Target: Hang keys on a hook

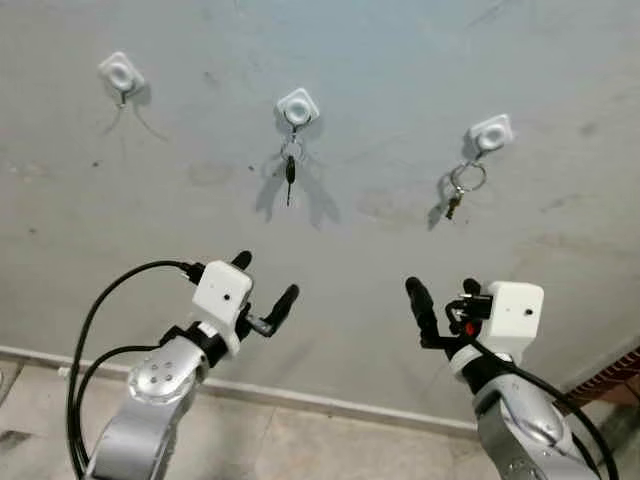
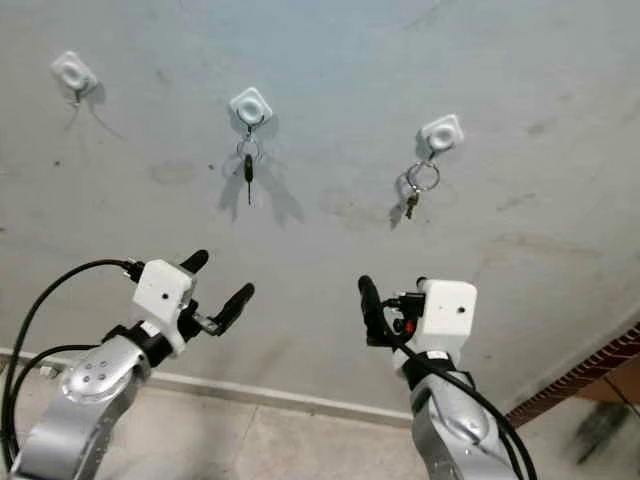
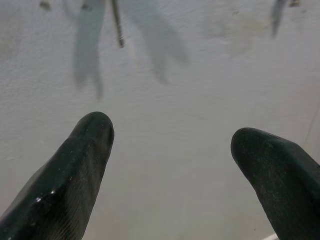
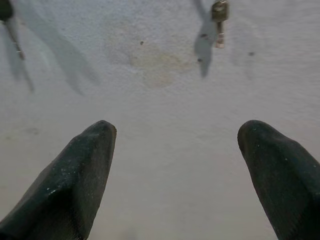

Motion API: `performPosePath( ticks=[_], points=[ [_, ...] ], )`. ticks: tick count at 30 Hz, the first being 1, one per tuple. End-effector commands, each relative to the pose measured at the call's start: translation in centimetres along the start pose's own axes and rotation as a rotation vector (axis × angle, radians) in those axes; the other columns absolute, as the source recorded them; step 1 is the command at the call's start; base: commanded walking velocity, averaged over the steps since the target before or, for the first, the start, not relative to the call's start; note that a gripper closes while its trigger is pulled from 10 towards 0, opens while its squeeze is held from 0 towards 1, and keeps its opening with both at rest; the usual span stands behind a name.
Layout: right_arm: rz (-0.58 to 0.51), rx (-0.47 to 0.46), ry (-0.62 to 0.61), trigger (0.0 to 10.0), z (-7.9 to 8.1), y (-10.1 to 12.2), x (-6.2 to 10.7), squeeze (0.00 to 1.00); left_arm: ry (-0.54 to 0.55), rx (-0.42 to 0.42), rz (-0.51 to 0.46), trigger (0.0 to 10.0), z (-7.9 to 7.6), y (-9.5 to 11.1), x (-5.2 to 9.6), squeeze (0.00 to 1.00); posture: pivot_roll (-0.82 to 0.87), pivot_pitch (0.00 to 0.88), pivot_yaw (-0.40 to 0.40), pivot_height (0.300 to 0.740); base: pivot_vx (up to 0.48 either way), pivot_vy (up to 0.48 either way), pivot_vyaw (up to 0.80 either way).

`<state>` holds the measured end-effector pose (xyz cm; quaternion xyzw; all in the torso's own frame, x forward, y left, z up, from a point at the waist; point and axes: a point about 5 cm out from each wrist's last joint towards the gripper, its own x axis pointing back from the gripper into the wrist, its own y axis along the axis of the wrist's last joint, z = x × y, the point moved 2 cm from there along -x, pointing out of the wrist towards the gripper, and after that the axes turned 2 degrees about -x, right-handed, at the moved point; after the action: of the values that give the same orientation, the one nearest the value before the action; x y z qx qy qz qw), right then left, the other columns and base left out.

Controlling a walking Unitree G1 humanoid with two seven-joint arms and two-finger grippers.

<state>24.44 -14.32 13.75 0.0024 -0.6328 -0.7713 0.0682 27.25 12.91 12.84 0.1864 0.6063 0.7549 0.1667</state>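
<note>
Three white hooks are stuck on the grey wall. The left hook (image 1: 121, 74) is bare. A black key (image 1: 290, 172) hangs from the middle hook (image 1: 298, 107). A ring of small keys (image 1: 462, 185) hangs from the right hook (image 1: 491, 133). My left gripper (image 1: 266, 277) is held up below the middle hook, open and empty, well short of the black key (image 3: 117, 25). My right gripper (image 1: 441, 287) is raised below the right hook, also open and empty, with the key ring (image 4: 219, 20) above it.
The wall meets a tiled floor (image 1: 300, 440) at a pale skirting strip (image 1: 330, 402). A reddish brick edge (image 1: 610, 375) shows at the lower right. A black cable (image 1: 95, 320) loops off my left arm.
</note>
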Motion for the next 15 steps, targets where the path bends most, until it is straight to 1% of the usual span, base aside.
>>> performPosePath(
  ticks=[1, 9, 15],
  points=[
    [-0.005, 0.016, -0.036, 10.0, -0.89, 0.1, 0.08, 0.0, -0.034, 0.014, -0.006, 10.0, -0.8, 0.11, -0.27, 0.0, 0.07, 0.0, -0.068, 0.74, -0.341, -0.319, 0.0],
    [-0.008, 0.018, -0.034, 10.0, -0.93, 0.11, -0.12, 0.0, -0.041, 0.018, -0.008, 10.0, -0.85, 0.08, -0.41, 0.0, 0.07, 0.0, -0.071, 0.74, -0.343, -0.32, 0.0],
    [-0.012, 0.021, -0.028, 10.0, -0.88, 0.16, -0.26, 0.0, -0.043, 0.03, -0.013, 10.0, -0.82, 0.08, -0.35, 0.0, 0.07, 0.0, -0.073, 0.74, 0.0, 0.0, 0.0]
  ],
)
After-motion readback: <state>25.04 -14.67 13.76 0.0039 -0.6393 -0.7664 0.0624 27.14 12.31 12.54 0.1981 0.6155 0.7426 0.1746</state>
